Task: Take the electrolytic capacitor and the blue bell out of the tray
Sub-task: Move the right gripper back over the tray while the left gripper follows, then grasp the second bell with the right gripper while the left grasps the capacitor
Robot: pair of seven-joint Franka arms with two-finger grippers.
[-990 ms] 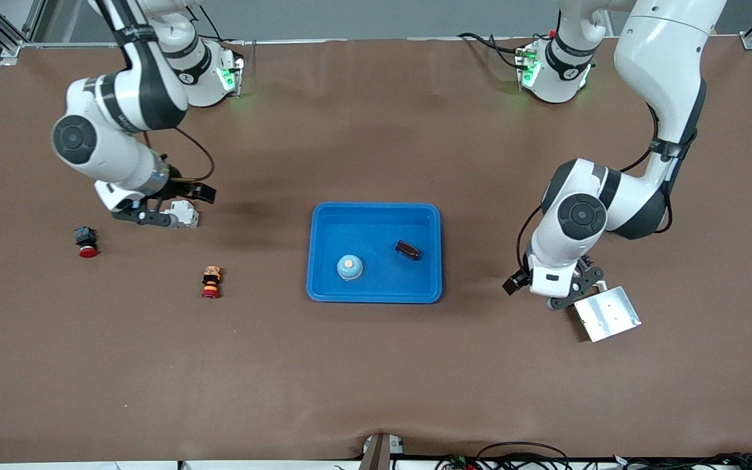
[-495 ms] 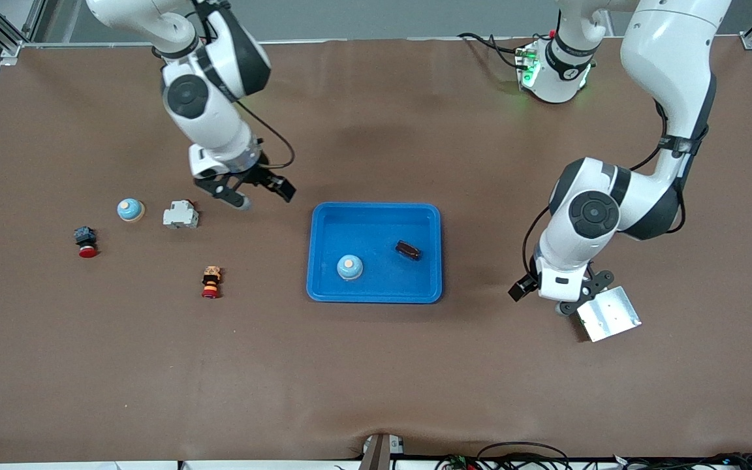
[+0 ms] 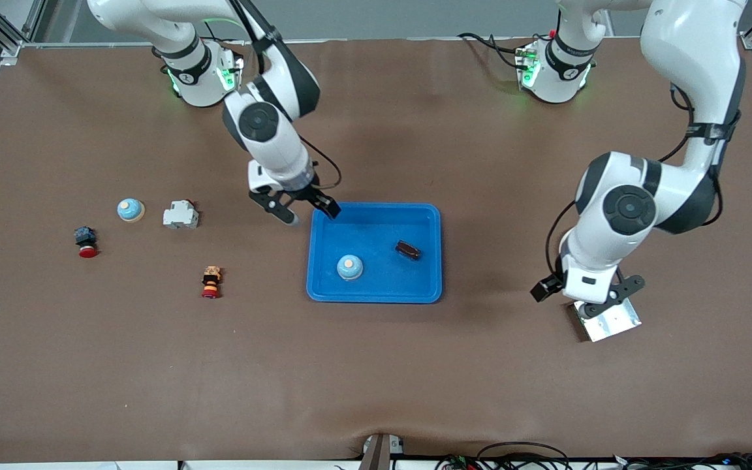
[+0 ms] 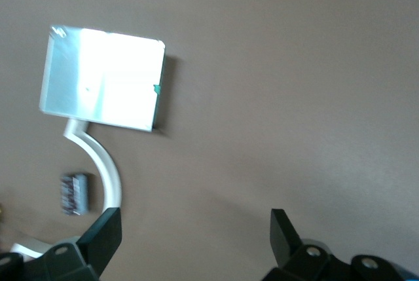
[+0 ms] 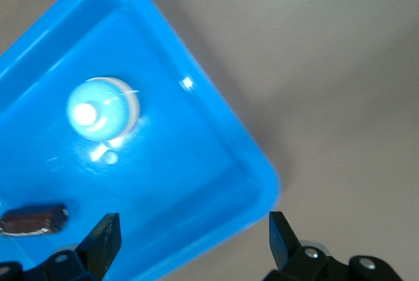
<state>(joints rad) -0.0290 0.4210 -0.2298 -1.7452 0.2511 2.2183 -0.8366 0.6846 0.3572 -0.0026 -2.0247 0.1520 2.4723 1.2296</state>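
Observation:
A blue tray (image 3: 376,207) lies mid-table. In it sit a pale blue bell (image 3: 350,266) with an orange button and a dark brown capacitor (image 3: 407,249). The right wrist view shows the same bell (image 5: 103,107) and capacitor (image 5: 33,220) on the tray floor (image 5: 190,163). My right gripper (image 3: 304,210) hangs open and empty over the tray corner nearest the right arm's base, with the rim between its jaws (image 5: 194,238). A second bell (image 3: 130,209) stands on the table toward the right arm's end. My left gripper (image 3: 601,299) is open and empty above bare mat (image 4: 196,235).
A shiny metal plate (image 3: 608,320) lies under the left gripper's edge, also bright in the left wrist view (image 4: 101,78). Toward the right arm's end sit a white breaker (image 3: 180,214), a red push button (image 3: 86,241) and a stacked orange-and-red part (image 3: 211,282).
The right arm swung from beside the white breaker to the tray's corner, uncovering the second bell on the table. The left arm drifted slightly toward the metal plate.

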